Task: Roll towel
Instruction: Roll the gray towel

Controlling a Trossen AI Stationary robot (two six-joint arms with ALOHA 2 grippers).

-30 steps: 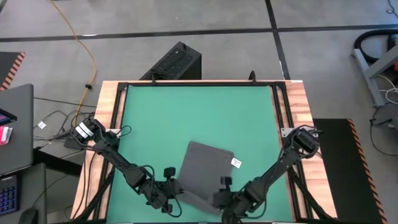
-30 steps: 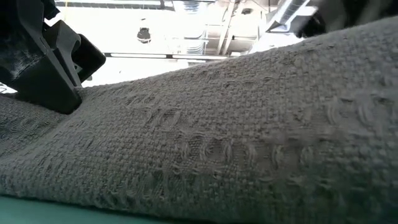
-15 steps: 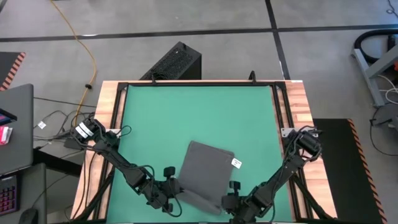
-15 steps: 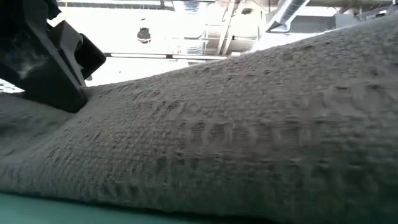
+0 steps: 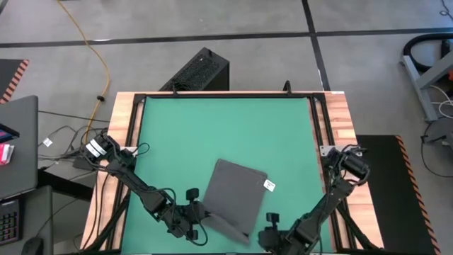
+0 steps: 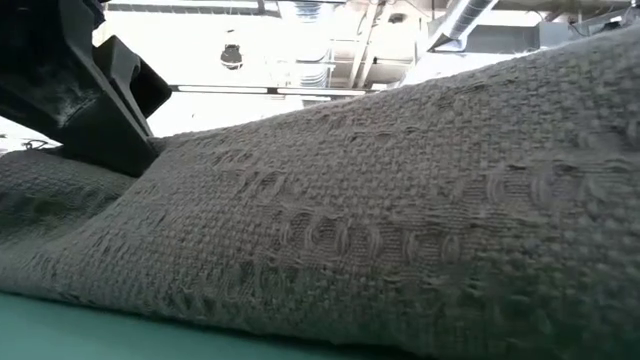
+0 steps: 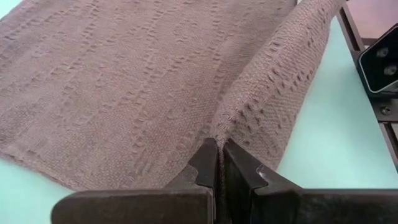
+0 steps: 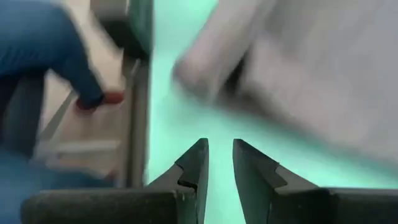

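The dark grey towel [image 5: 233, 200] lies spread on the green table, with its small white tag [image 5: 269, 185] at its right edge. Its near edge stands up as a rolled-over fold [image 7: 273, 81], which fills the low view [image 6: 380, 220]. My left gripper [image 5: 201, 215] is at the towel's near left corner and is shut on it; it also shows in the left wrist view [image 7: 219, 149]. My right gripper [image 5: 270, 228] is off the towel's near right corner, by the table's near edge. It is open by a narrow gap and empty in the right wrist view [image 8: 221, 149]. My left gripper pinches the raised fold of the towel's near edge [image 7: 231, 127] between its two fingers, at the fold's left end. The fingers come slanting down from the table's left and point along the fold. The fold stands up from the table; the rest of the towel lies flat.
Bare green table [image 5: 219, 127] stretches beyond the towel to the far edge. Wooden rails [image 5: 340, 120] border the table left and right. A black box [image 5: 198, 71] stands on the floor behind. A person's leg in blue [image 8: 56, 50] shows beyond the table's edge.
My right gripper has drawn back from the towel's near right corner toward the table's near edge and right, and no longer touches the cloth. The towel's folded near edge stays raised, and my left gripper keeps its hold.
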